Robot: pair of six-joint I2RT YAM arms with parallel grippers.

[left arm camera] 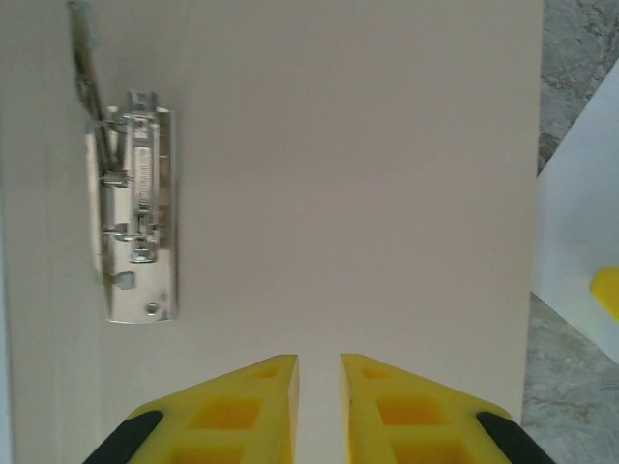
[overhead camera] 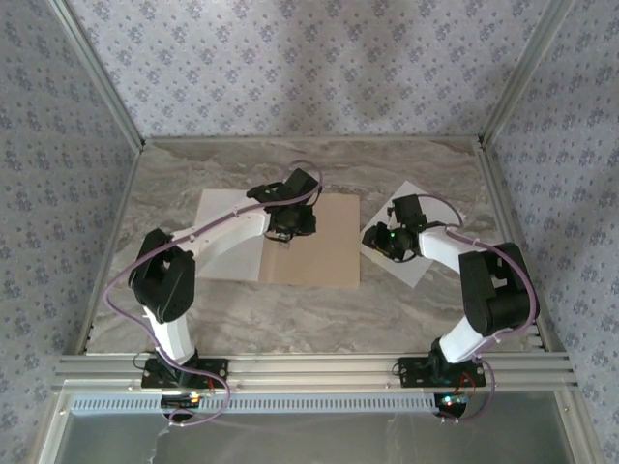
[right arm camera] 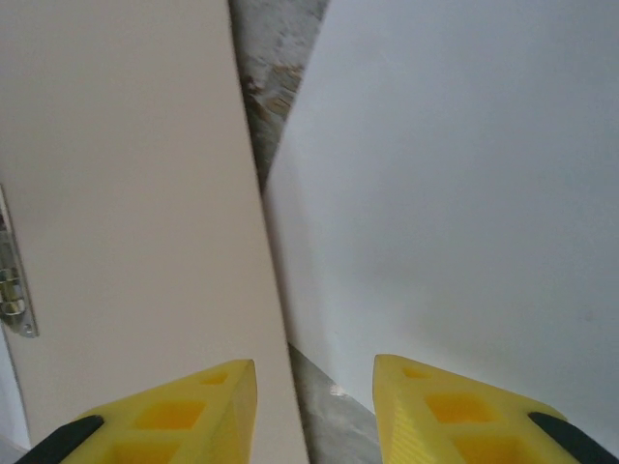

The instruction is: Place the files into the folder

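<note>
The tan folder (overhead camera: 324, 242) lies open and flat at the table's middle, its metal clip (left arm camera: 135, 208) near the crease. One white file (overhead camera: 222, 242) lies flat along its left side. A second white file (overhead camera: 430, 246) lies tilted just right of the folder, white and blank (right arm camera: 455, 174). My left gripper (overhead camera: 287, 232) hovers over the tan leaf beside the clip, jaws (left arm camera: 319, 360) a narrow gap apart with nothing between them. My right gripper (overhead camera: 379, 242) is open (right arm camera: 314, 365), straddling the folder's right edge (right arm camera: 126, 193) and the second file's near corner.
The marble table (overhead camera: 426, 174) is boxed in by patterned walls on three sides and a metal rail (overhead camera: 309, 367) at the near edge. The right file's left corner meets the folder's right edge.
</note>
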